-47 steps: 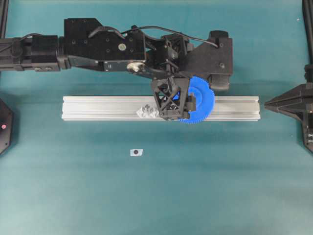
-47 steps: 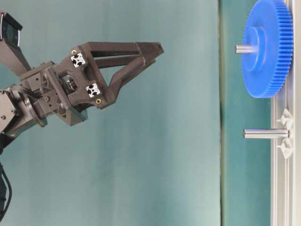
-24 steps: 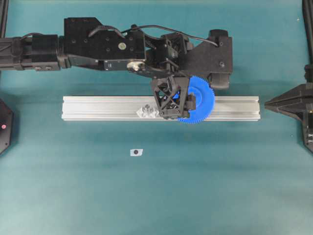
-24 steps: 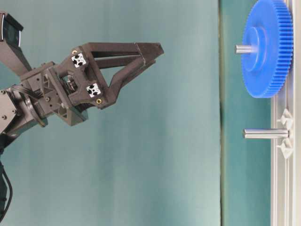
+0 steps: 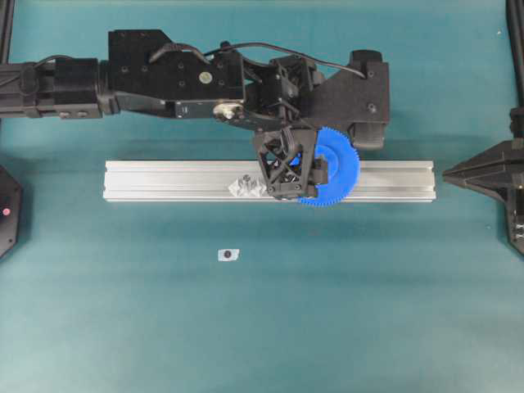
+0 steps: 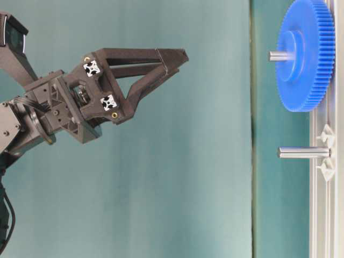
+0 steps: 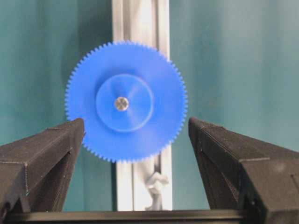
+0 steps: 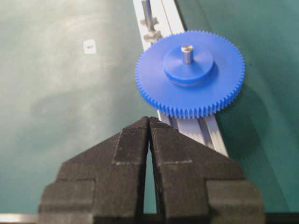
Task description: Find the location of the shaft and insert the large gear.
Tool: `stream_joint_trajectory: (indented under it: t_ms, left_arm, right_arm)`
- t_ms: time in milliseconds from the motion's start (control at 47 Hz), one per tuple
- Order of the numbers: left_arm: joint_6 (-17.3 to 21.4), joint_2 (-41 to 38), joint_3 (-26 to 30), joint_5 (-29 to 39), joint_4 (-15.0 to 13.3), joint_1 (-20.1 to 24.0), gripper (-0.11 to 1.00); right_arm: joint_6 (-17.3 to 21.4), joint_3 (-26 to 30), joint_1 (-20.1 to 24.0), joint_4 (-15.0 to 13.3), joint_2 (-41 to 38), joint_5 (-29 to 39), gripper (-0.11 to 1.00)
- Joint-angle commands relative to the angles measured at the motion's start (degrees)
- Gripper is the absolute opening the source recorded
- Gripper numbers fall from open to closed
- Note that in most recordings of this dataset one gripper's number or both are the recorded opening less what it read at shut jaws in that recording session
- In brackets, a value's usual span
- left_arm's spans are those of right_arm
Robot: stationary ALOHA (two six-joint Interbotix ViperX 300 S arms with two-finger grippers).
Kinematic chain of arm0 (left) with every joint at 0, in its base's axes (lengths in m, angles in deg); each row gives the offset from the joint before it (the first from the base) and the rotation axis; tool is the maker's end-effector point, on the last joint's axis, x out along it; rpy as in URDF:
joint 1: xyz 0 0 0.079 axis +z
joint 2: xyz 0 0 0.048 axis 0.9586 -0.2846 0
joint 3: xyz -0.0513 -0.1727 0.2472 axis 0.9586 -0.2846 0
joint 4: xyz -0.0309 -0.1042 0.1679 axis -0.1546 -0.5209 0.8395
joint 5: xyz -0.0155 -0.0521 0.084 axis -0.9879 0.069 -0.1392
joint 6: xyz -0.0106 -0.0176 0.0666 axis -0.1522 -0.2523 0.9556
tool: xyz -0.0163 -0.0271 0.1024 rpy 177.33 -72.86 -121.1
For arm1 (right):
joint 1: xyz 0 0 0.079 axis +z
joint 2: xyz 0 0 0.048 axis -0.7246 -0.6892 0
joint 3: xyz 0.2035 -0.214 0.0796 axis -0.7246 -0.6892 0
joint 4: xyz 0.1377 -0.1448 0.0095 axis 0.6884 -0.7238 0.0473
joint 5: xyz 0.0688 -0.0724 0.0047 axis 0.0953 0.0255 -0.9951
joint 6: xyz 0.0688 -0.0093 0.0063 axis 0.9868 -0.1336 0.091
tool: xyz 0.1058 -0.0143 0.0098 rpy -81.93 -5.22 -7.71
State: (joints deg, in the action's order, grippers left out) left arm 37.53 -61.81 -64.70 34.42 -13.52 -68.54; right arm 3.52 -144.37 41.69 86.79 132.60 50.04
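The large gear (image 5: 342,168) is a flat blue toothed wheel lying level on the aluminium rail (image 5: 164,180). It is threaded on a silvery shaft (image 6: 277,56) whose tip (image 8: 187,52) pokes out of the hub (image 7: 122,103). My left gripper (image 6: 183,55) hangs well above the gear (image 7: 126,140), open wide, with nothing between its fingers (image 7: 51,154). My right gripper (image 8: 149,119) is shut and empty. It rests at the right edge (image 5: 449,173), pointing at the rail's end.
A second bare silvery pin (image 6: 303,152) flanked by two clear blocks stands on the same rail, left of the gear (image 5: 246,183). A small flat white patch with a dark dot (image 5: 228,255) lies on the teal mat in front of the rail.
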Motion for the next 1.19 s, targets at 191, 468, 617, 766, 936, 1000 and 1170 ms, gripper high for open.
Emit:
stream_joint_trajectory:
  t_ms: [191,468,617,766,936,1000,1170]
  left_arm:
    - [0.00,1.14,1.32,-0.18,0.18,-0.18,0.87]
    - [0.00,1.14,1.23,-0.18,0.18,-0.09,0.87]
    - [0.09,0.79,1.23,-0.18,0.18,-0.18,0.87]
    - [0.09,0.35,1.23,-0.18,0.18,-0.09,0.87]
    - [0.09,0.35,1.23,-0.18,0.18,0.00,0.87]
    - [0.09,0.35,1.23,-0.18,0.18,0.00,0.87]
    - [0.09,0.35,1.23,-0.18,0.18,0.00,0.87]
  right_arm:
    - [0.35,0.62,-0.18,-0.09,-0.44,-0.26,0.06]
    - [0.35,0.62,-0.18,-0.09,-0.44,-0.26,0.06]
    - [0.35,0.62,-0.09,0.00,-0.44,-0.26,0.06]
    - [0.35,0.62,-0.09,-0.09,-0.44,-0.26,0.06]
    - [0.35,0.44,-0.09,0.00,-0.44,-0.26,0.06]
    - [0.35,0.35,-0.18,-0.09,-0.44,-0.26,0.06]
    - [0.35,0.35,-0.09,0.00,-0.44,-0.18,0.06]
